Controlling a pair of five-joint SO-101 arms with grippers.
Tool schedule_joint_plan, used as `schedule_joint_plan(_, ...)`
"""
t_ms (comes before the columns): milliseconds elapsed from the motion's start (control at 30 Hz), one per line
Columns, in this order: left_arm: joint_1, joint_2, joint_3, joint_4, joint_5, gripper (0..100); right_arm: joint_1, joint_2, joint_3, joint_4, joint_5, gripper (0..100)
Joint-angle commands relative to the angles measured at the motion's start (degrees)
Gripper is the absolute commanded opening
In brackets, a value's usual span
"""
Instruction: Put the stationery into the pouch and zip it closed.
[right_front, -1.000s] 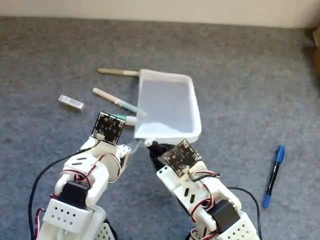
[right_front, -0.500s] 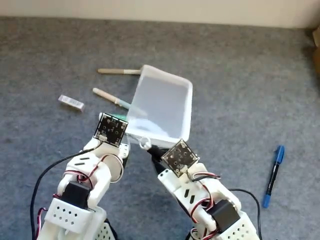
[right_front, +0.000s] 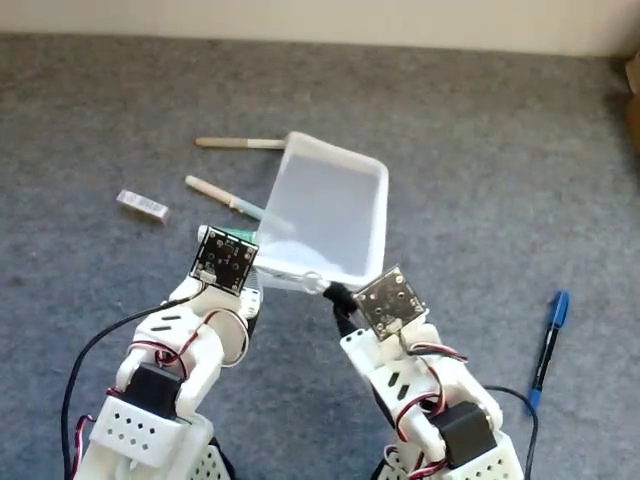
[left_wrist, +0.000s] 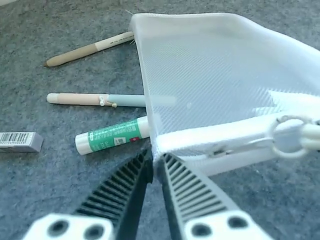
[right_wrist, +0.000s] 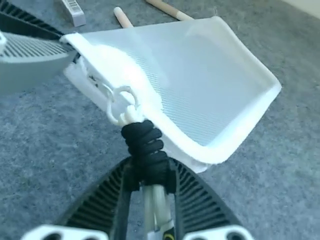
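The white mesh pouch (right_front: 330, 215) lies mid-table, lifted at its near edge. My left gripper (left_wrist: 154, 161) is shut on the pouch's near left corner (right_front: 262, 268). My right gripper (right_wrist: 149, 172) is shut on the black cord of the zipper pull (right_wrist: 145, 145), whose white ring (left_wrist: 285, 134) sits on the zip; in the high view this gripper (right_front: 338, 295) is at the pouch's near edge. Outside the pouch, on the carpet to its left, lie a green-and-white glue stick (left_wrist: 112, 136), a beige-and-teal pen (right_front: 225, 196), a beige pencil (right_front: 238, 143) and an eraser (right_front: 141, 204). A blue pen (right_front: 547, 350) lies far right.
Grey carpet (right_front: 480, 150) covers the table around the pouch. A pale wall edge (right_front: 320, 20) runs along the far side. The left gripper's grey finger (right_wrist: 30, 55) shows beside the pouch in the right wrist view.
My right gripper has shifted right along the pouch's near edge with the zipper pull. The pouch has swung, its far end tilting right. The left gripper has closed on the pouch.
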Motion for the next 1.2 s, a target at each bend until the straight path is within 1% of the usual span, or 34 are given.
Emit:
schedule_joint_plan(0, 0.2, -0.8, -0.8, -1.0, 0.3, 1, 4.0, -0.9, -4.4, 0.3, 0.5, 0.4)
schedule_joint_plan(300, 0.2, -0.8, -0.6, -1.0, 0.3, 1, 11.3, -0.9, -4.4, 0.3, 0.5, 0.4)
schedule_joint_plan(700, 0.1, -0.8, -0.4, -1.0, 0.2, 1, 16.2, -0.9, -4.5, -0.1, 0.4, 0.4)
schedule_joint_plan(1000, 0.1, -0.8, -0.3, -1.0, 0.2, 1, 20.9, -0.9, -7.0, -0.1, -4.8, 0.4)
schedule_joint_plan(1167, 0.1, -0.8, -0.3, -1.0, 0.2, 1, 21.5, -0.9, -7.2, -0.1, -5.1, 0.4)
